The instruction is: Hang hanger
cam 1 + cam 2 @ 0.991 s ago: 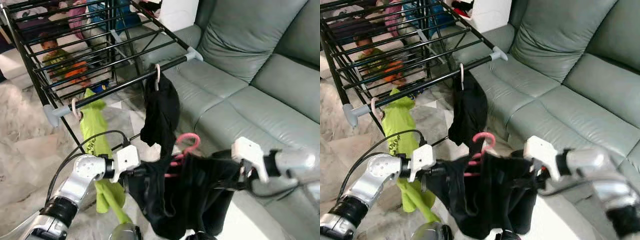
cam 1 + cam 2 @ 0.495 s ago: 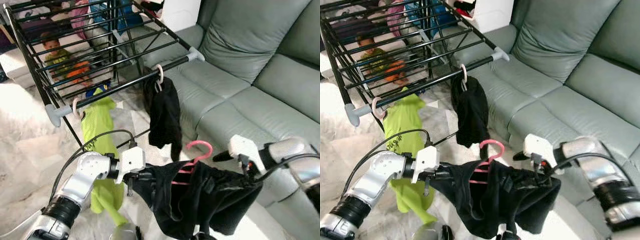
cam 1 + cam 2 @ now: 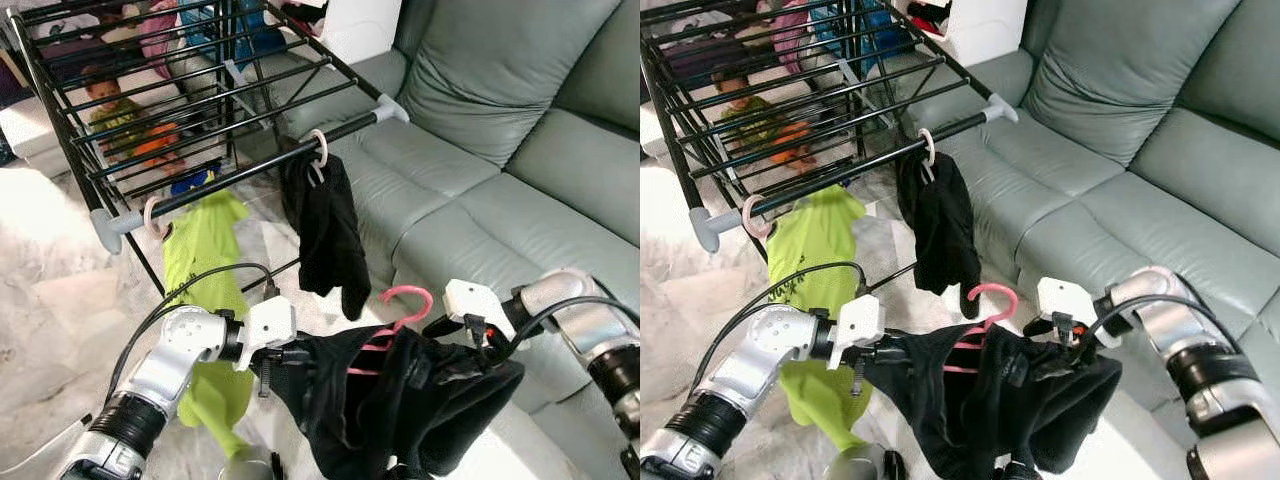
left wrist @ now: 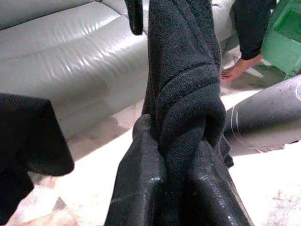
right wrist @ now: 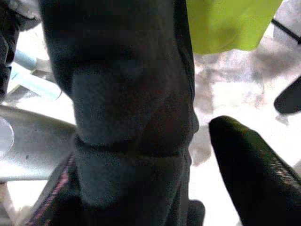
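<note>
Black garment [image 3: 400, 400] on its pink hanger [image 3: 405, 305], carried below and in front of the drying rack's front rail [image 3: 250, 170]. Left gripper [image 3: 285, 357] is clamped on one end of the cloth; right gripper [image 3: 470, 335] holds the other end, its finger spread impossible to judge. Over the last second the pink hook has risen clear of the fabric and tipped toward the rail, below and to the right of the hung black garment [image 3: 325, 225]; hooking on is likely next

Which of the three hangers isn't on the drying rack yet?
The pink plastic hanger carrying the black garment, held up between the left gripper and right gripper. The two pale hangers already hook over the black rack's front bar.
</note>
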Available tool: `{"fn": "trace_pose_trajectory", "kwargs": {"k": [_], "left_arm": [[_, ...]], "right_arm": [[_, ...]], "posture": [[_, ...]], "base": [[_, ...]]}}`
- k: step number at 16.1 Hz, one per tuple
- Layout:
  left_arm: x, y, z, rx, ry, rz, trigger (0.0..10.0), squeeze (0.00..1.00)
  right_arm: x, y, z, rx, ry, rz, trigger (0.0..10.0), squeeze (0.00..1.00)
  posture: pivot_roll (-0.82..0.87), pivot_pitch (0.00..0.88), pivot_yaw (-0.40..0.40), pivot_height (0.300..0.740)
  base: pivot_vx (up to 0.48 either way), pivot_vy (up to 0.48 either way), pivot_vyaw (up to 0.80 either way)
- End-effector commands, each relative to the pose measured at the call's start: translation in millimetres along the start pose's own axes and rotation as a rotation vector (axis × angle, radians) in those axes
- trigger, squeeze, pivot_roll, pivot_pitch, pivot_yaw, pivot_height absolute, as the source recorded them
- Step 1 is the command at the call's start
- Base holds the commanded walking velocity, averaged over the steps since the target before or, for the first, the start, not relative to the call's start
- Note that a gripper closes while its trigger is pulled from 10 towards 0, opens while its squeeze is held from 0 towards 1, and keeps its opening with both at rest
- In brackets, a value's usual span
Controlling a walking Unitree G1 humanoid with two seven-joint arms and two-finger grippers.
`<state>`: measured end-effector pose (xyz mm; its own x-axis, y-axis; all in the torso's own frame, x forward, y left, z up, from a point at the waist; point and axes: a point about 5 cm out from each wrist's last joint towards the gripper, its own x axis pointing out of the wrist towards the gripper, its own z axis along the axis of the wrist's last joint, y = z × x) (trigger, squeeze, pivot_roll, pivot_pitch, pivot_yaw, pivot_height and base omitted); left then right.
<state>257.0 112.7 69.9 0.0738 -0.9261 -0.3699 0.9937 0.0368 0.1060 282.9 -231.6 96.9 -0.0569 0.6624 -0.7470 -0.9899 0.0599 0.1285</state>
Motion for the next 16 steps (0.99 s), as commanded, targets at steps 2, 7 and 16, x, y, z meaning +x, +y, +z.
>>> {"fn": "trace_pose_trajectory", "kwargs": {"k": [2, 7, 16], "left_arm": [[0.9, 5.0, 11.3, 0.036, -0.043, -0.001, 0.0, 0.00], [2.9, 3.3, 10.2, 0.029, -0.043, -0.009, 0.0, 0.00], [2.8, 2.4, 3.4, 0.014, -0.026, 0.000, 0.0, 0.00]], "right_arm": [[-7.1, -3.0, -3.4, -0.033, 0.072, -0.002, 0.0, 0.00], [-9.4, -5.4, -4.8, -0.035, 0.061, -0.005, 0.0, 0.00], [-11.1, -7.1, -0.2, -0.045, 0.025, 0.009, 0.0, 0.00]], "posture": [[-0.01, 0.000, 0.044, 0.740], [-0.02, 0.000, 0.042, 0.740], [-0.02, 0.000, 0.038, 0.740]], "base": [[0.000, 0.000, 0.00], [0.000, 0.000, 0.00], [0.000, 0.000, 0.00]]}}
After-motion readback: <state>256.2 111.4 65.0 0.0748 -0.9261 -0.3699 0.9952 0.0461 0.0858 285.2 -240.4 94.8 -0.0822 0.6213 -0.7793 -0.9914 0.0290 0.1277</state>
